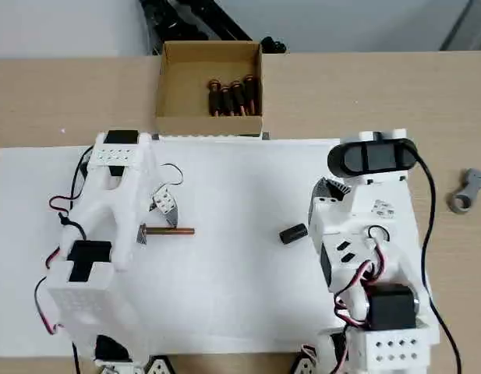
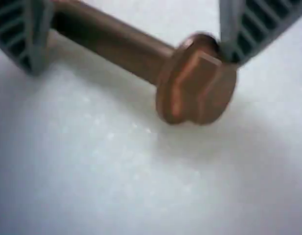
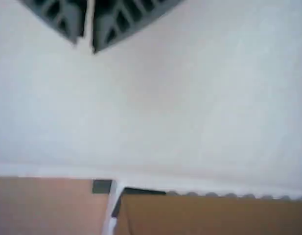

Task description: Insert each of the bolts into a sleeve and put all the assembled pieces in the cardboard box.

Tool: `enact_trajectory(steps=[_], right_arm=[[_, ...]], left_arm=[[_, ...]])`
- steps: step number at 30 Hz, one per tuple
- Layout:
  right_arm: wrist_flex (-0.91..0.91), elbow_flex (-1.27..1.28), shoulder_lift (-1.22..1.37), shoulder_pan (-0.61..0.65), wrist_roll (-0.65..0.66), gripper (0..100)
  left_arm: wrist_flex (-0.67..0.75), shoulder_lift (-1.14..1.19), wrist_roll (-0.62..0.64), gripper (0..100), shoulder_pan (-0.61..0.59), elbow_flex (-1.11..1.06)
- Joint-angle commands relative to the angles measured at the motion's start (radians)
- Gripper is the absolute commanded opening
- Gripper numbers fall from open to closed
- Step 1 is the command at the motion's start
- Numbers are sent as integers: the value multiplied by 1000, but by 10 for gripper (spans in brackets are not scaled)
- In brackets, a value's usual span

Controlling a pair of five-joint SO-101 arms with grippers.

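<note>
High view, room: A white sheet (image 1: 240, 296) covers most of the table (image 1: 53, 86). A wide bare stretch of sheet lies between the two arms.
High view, bolt: The bolt (image 1: 171, 231) lies flat on the sheet, right at the left arm.
High view, sleeve: The sleeve (image 1: 293, 233) lies well apart from the bolt, close to the right arm.
High view, box: The box (image 1: 168, 86) sits at the sheet's far edge. A few pieces (image 1: 234, 95) lie inside, near one wall.
High view, other: A grey part (image 1: 466, 191) lies on the bare table, off the sheet, past the right arm.
Left wrist view, jaws: The left gripper (image 2: 131, 61) has wide jaws, one on each side of the bolt. The bolt head touches one finger (image 2: 258, 24). The bolt rests on the sheet.
Right wrist view, jaws: The right gripper (image 3: 89, 29) has its jaws almost together and holds nothing. It hangs over bare sheet, with the box edge near.
</note>
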State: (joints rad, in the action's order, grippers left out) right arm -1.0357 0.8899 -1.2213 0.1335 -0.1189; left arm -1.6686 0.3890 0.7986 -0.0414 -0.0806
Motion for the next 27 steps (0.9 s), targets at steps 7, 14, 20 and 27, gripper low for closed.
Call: enact_trajectory(steps=[7,14,20,27], right_arm=[[79,43,-10,-10,-6,3],[74,43,-12,-10,-6,3],[70,43,-12,-10,-6,3],[51,41,-31,-8,-80,3]], left_arm=[[8,8,-29,30,0,41],[-58,6,-57,5,5,120],[-84,6,-83,5,5,226],[-86,-98,-216,5,11,332]])
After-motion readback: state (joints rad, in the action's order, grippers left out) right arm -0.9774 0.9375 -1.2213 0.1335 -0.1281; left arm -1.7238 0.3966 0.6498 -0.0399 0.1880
